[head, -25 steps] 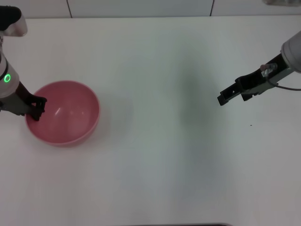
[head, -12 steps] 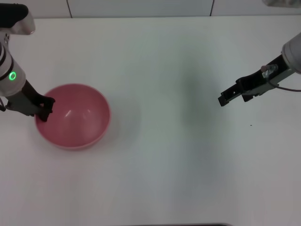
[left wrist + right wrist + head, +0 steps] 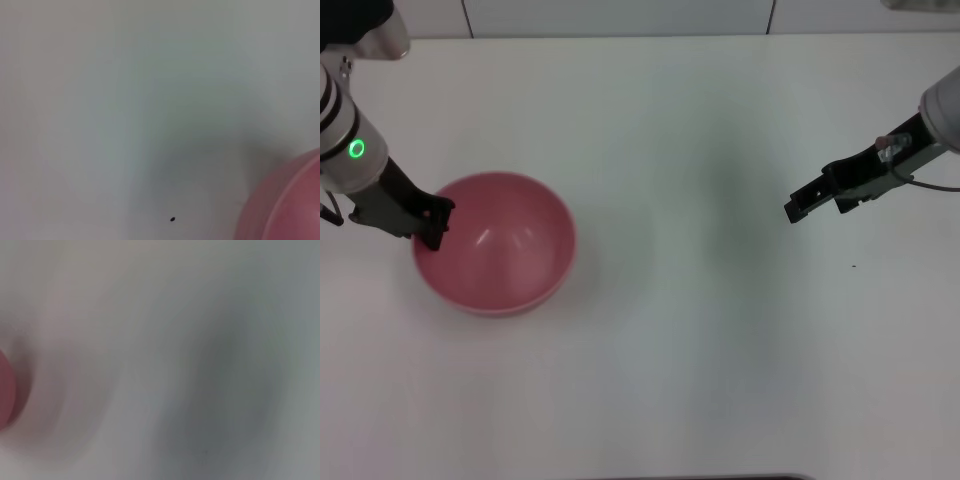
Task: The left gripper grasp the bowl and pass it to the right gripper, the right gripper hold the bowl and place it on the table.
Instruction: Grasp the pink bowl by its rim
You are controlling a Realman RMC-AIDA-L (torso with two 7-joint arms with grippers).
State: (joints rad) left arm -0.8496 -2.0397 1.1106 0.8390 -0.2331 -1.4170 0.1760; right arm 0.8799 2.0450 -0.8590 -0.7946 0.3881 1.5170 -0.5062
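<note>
Compared with one second ago, the bowl is now further from the left edge of the table and closer to its middle, and the left gripper has moved the same way together with it. The right gripper is in the same place as before, above the right part of the table, well apart from the bowl.

The left gripper is clamped on the left rim of the bowl, with its black fingers closed over the thin edge. The bowl is at the left part of the table; I cannot tell if it touches the surface or is a little lifted. The fingers of the right gripper are apart and hold nothing.

The bowl is round and deep, of smooth pink-red plastic with a soft shine inside. The table is plain, white and matte, with a tiny dark speck near its right edge. In the left wrist view, a curved pink part of the bowl shows beside the white surface, and another dark speck lies near it.
</note>
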